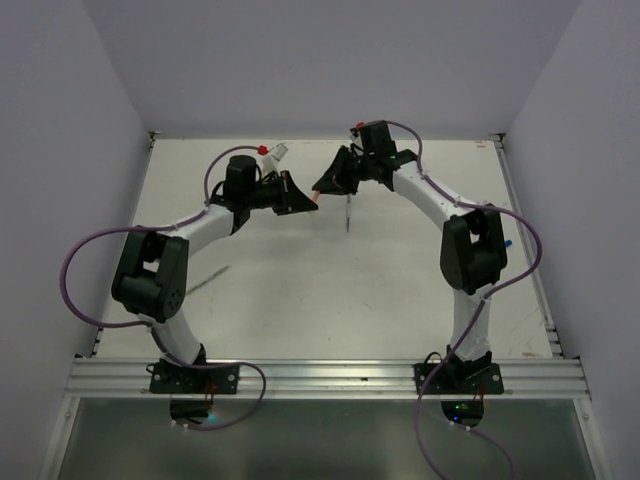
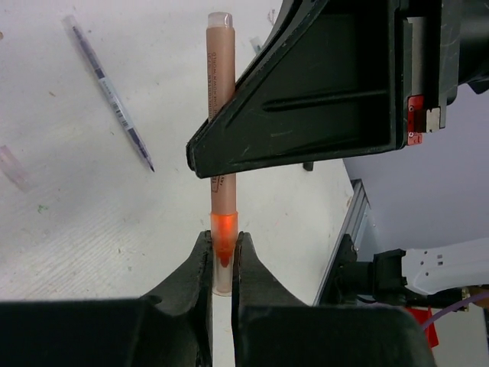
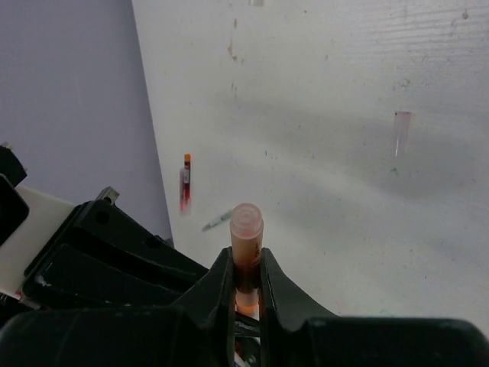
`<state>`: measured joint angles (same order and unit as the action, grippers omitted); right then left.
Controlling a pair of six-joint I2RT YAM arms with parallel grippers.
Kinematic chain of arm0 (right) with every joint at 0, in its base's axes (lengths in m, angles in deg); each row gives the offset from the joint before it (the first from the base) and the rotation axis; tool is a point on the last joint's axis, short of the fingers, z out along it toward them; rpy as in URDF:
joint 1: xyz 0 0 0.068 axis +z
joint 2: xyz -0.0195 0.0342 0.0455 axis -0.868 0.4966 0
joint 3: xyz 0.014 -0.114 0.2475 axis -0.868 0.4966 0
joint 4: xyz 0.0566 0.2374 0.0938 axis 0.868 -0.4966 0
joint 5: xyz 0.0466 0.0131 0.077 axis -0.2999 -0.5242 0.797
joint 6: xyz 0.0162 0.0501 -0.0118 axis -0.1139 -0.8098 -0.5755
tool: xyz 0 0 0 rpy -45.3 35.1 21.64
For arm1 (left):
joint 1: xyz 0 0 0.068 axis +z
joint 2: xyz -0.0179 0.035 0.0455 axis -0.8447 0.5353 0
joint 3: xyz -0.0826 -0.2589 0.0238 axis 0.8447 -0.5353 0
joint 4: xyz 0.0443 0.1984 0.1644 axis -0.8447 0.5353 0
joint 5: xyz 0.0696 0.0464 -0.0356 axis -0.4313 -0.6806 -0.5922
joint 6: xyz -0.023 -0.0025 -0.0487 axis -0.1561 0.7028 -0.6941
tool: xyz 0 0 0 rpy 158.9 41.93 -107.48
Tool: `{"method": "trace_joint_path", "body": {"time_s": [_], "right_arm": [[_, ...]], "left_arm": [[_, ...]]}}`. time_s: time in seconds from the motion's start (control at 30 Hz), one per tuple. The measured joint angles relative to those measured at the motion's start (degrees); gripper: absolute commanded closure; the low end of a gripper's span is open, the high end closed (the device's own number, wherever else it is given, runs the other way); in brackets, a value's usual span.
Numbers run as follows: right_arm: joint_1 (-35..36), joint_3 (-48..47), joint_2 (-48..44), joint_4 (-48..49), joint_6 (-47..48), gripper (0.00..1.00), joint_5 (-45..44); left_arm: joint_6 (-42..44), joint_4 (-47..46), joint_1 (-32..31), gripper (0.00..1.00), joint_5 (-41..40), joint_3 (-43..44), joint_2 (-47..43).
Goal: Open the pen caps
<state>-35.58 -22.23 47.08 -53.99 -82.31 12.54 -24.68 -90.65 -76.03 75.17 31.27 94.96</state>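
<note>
We see the left pincer (image 2: 223, 238) clamped shut on the pen cap (image 2: 223, 223), a see-through sleeve with the orange tip of the pen glowing inside it. The cap is seated on the pen barrel (image 2: 219, 92), its rim just ahead of the fingertips and its closed end tucked back between the fingers.

The pale orange barrel runs straight out from the left pincer, and the right pincer (image 3: 246, 256) crosses it a little farther along, closed tight around it. The rounded back end of the barrel sticks out past the right fingertips.

From above, the left arm (image 1: 160, 270) and the right arm (image 1: 470, 250) both reach forward with elbows out and wrists turned inward. The two pincers meet nose to nose above the far half of the table (image 2: 76, 252).

Ahead and to the left of the left pincer, a thin loose pen (image 2: 114, 99) lies flat on the table. A loose cap (image 2: 15, 168), clear, lies farther left, well apart from the pincer. Beyond the right pincer and to its left, a red marker (image 3: 185, 189) lies near the wall.
</note>
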Motion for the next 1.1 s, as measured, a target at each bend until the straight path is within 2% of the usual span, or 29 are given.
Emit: {"method": "trace_joint_path", "body": {"time_s": [0.07,0.17,0.3,0.4,0.47,0.57,0.63,0.7,0.77,0.83,0.93,1.0,1.1], "right_arm": [[-0.35,1.29,-0.37,1.88,-0.09,1.0,1.57],[-1.38,4.39,-1.11,7.23,-1.07,1.0,6.03],[-2.97,8.68,-1.66,20.04,-5.88,1.0,13.81],[-4.52,10.84,-1.64,31.67,-11.28,1.0,15.78],[-6.12,11.17,-1.55,39.63,-15.54,1.0,15.52],[-7.87,11.15,-1.57,47.87,-19.12,1.0,15.15],[-8.33,10.82,-1.57,48.39,-19.21,1.0,14.21],[-8.24,9.33,-1.57,43.15,-15.91,1.0,12.52],[-7.89,5.81,-1.57,31.5,-10.08,1.0,9.9],[-7.39,2.1,-1.64,18.58,-3.76,1.0,6.01],[-6.62,0.76,-2.89,4.57,4.61,1.0,0.66],[-5.97,2.47,-4.46,-2.93,8.87,1.0,-2.6],[-4.17,5.62,-6.23,-10.58,13.55,1.0,-7.23]], "left_arm": [[-2.6,-4.5,0.35,1.0,1.44,-1.86,0.0],[-10.93,-17.59,1.16,1.0,4.22,-7.21,0.24],[-29.62,-41.16,2.27,1.0,5.88,-12.87,3.52],[-45.03,-53.4,2.58,1.0,9.29,-13.35,7.72],[-51.67,-56.94,1.64,1.0,12.76,-13.7,9.68],[-56.85,-59.23,-0.04,1.0,16.26,-14.53,10.64],[-57.92,-60.61,-0.59,1.0,17.84,-14.75,10.64],[-55.54,-61.46,-0.55,1.0,18.51,-15.34,10.19],[-47.56,-57.66,-0.37,1.0,18.53,-15.78,8.44],[-33.64,-42.82,-0.39,1.0,16.61,-13.51,5.18],[-13.44,-16.96,-1.29,1.0,7.52,-4.28,2.78],[-4.83,-6.25,-2.1,1.0,1.27,0.02,2.43],[3.78,6.86,-3.89,1.0,-9.27,0.72,1.86]]}}
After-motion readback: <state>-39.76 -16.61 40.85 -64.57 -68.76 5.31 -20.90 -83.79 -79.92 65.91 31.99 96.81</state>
